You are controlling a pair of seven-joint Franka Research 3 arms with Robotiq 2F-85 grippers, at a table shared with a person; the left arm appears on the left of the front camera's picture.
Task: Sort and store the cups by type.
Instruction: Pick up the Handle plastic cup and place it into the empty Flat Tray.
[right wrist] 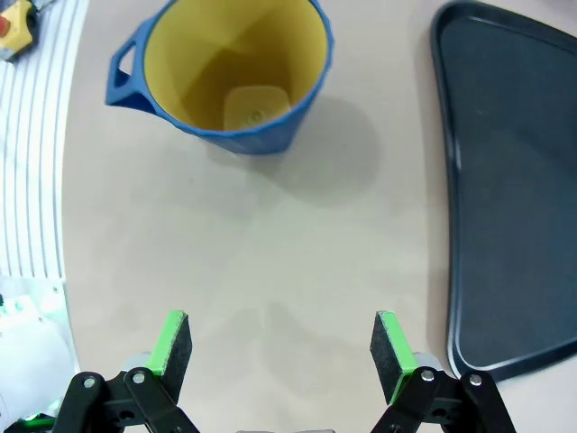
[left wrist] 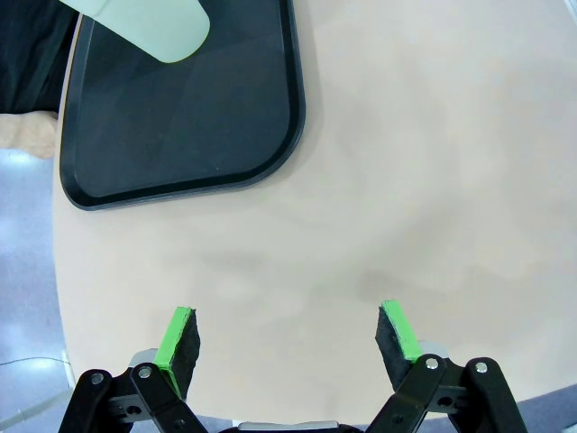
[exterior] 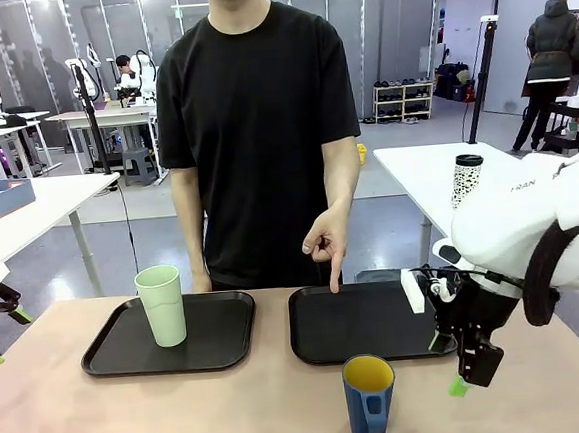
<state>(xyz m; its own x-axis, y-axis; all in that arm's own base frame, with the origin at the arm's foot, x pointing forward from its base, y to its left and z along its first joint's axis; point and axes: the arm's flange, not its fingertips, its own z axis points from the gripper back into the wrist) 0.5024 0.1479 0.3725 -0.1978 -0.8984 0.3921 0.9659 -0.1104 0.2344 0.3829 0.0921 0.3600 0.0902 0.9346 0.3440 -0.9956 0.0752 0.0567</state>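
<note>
- Two trays lie side by side on the desk (exterior: 185,415): the left tray (exterior: 224,334) and the right tray (exterior: 363,321), with a narrow gap between them.
- The tall tumbler (exterior: 161,305) stands upright on the left tray, near its middle.
- The handled mug (exterior: 369,399) stands upright on the bare desk, before the right tray, near the robot's edge.
- The person's hand (exterior: 327,244) is behind, with one finger down over the right tray's far rim.
- The right tool (exterior: 447,365) is to the right of the mug, by that tray's near right corner.
- The left tool (exterior: 3,337) is at the desk's left edge, well apart from the left tray.
</note>
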